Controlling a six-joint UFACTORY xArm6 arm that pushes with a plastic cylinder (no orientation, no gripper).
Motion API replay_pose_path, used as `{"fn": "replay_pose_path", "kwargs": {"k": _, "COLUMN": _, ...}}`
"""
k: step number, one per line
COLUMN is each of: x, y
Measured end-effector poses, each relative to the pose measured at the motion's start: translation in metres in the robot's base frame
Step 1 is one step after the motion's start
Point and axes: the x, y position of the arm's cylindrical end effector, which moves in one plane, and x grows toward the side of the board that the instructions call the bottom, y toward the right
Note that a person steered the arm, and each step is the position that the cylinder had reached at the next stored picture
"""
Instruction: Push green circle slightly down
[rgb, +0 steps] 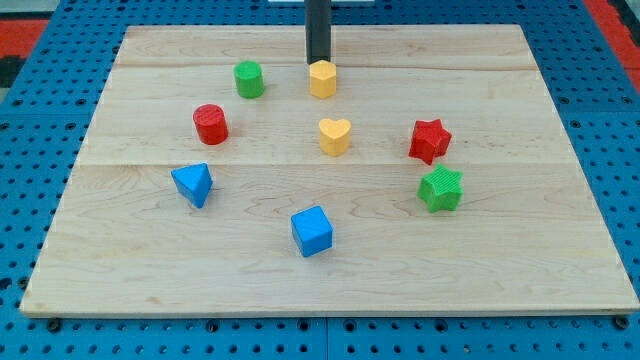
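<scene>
Tip (317, 64) sits at the board's 12 o'clock edge, touching or just behind the top of the yellow hexagon (322, 79). No jaws on this rig, just a plain rod, so nothing to open or close and nothing held.

Green circle (249, 79) is at the upper left of the board (560, 250), near the tip, lying at roughly 9 o'clock from it, slightly lower in view. Round block, so no long axis to line up on.

Key relation: to shove the circle toward 6 o'clock, the tip needs to be at the circle's 12 o'clock side. It is not there now; it is off to the circle's 3 o'clock. My read: push not started, and the tip has to travel toward 9 o'clock along the top edge, then come down behind the circle.

Around: red circle (211, 124) is near the green circle at about 7 o'clock, so a push that drifts left could clip it; a short straight one looks clear. Yellow heart (335, 136) mid-board, red star (430, 140) and green star (441, 189) at right, blue triangle (192, 185) and blue cube (312, 231) lower down, all well apart from the path. The yellow hexagon may get nudged as the tip leaves.
</scene>
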Motion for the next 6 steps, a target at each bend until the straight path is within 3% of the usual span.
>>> {"fn": "replay_pose_path", "kwargs": {"k": 1, "x": 0.026, "y": 0.000}}
{"fn": "replay_pose_path", "kwargs": {"k": 2, "x": 0.036, "y": 0.057}}
{"fn": "replay_pose_path", "kwargs": {"k": 3, "x": 0.031, "y": 0.026}}
{"fn": "replay_pose_path", "kwargs": {"k": 4, "x": -0.009, "y": -0.040}}
{"fn": "replay_pose_path", "kwargs": {"k": 5, "x": -0.015, "y": -0.110}}
{"fn": "replay_pose_path", "kwargs": {"k": 6, "x": 0.025, "y": -0.079}}
